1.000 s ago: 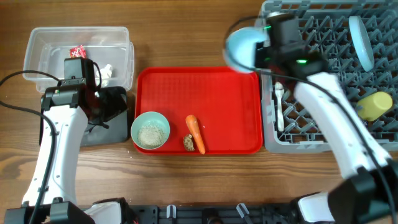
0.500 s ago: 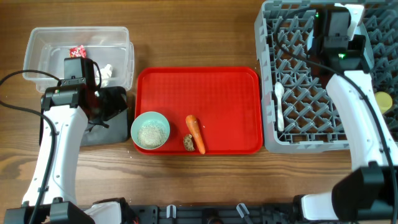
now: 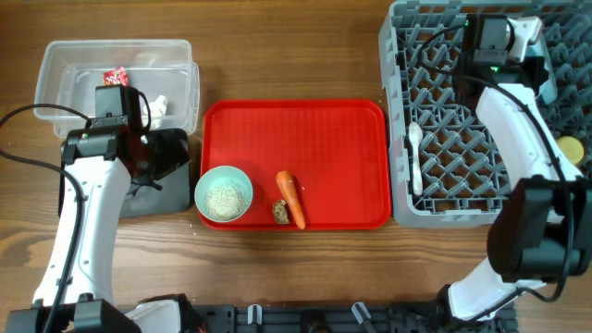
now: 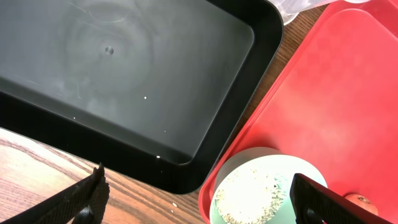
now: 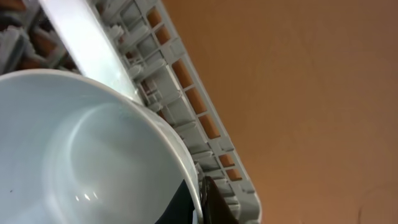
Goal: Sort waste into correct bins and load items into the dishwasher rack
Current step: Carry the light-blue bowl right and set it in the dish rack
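Note:
In the right wrist view my right gripper (image 5: 200,196) is shut on the rim of the pale blue bowl (image 5: 74,149), one finger inside and one outside. The bowl is in the back right part of the grey dishwasher rack (image 5: 186,106). My left gripper (image 4: 199,208) is open and empty, over the near edge of the black tray (image 4: 124,81). Its right finger (image 4: 339,202) is beside the mint green bowl (image 4: 267,190), which holds rice. From overhead, that bowl (image 3: 223,193), a carrot (image 3: 290,198) and a brown lump (image 3: 279,213) lie on the red tray (image 3: 314,139).
The clear tub (image 3: 65,69) at the back left holds a red-and-white wrapper (image 3: 116,77) and a white tissue (image 3: 159,108). A white spoon (image 3: 415,157) lies along the rack's (image 3: 444,199) left side. A yellow cup (image 3: 575,148) sits at its right edge.
My right arm carried the pale blue bowl from over the red tray's back right corner to the far part of the rack. The left arm has not moved.

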